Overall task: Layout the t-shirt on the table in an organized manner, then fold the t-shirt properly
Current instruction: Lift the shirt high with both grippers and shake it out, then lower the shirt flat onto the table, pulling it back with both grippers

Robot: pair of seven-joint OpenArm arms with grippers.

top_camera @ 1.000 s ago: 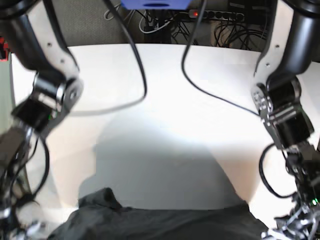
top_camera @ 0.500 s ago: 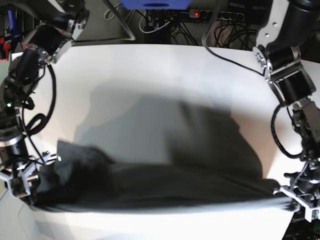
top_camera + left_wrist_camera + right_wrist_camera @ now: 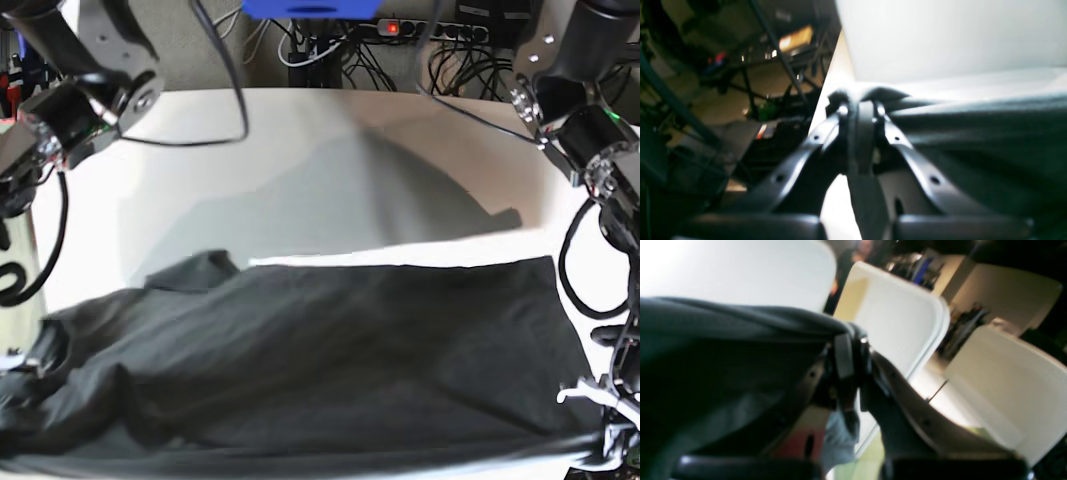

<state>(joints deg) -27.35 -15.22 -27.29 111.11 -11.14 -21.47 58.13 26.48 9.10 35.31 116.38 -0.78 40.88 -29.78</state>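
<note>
While both arms are raised high over the large smooth white tabletop, a dark charcoal-grey soft fabric t-shirt is held up spread wide between the two grippers. Its far edge is running almost straight across the view, with a small raised fold of cloth near the base view's left side. The cloth is stretched fairly smooth in the air on that view's right and is bunching into soft wrinkles on its left.

The left gripper, at the lower right corner of the base view, is clenching a pinch of the shirt's edge; its wrist view is showing the metal fingers pressed together on a strip of dark fabric, with the rest of the shirt stretching away to the right over the table.

The right gripper, at the lower left of the base view and mostly out of sight there, is likewise grasping the shirt; its wrist view is showing the jaws closed on a gathered edge of dark cloth, with the shirt filling the left of that picture. Both wrist views are blurred.
</note>
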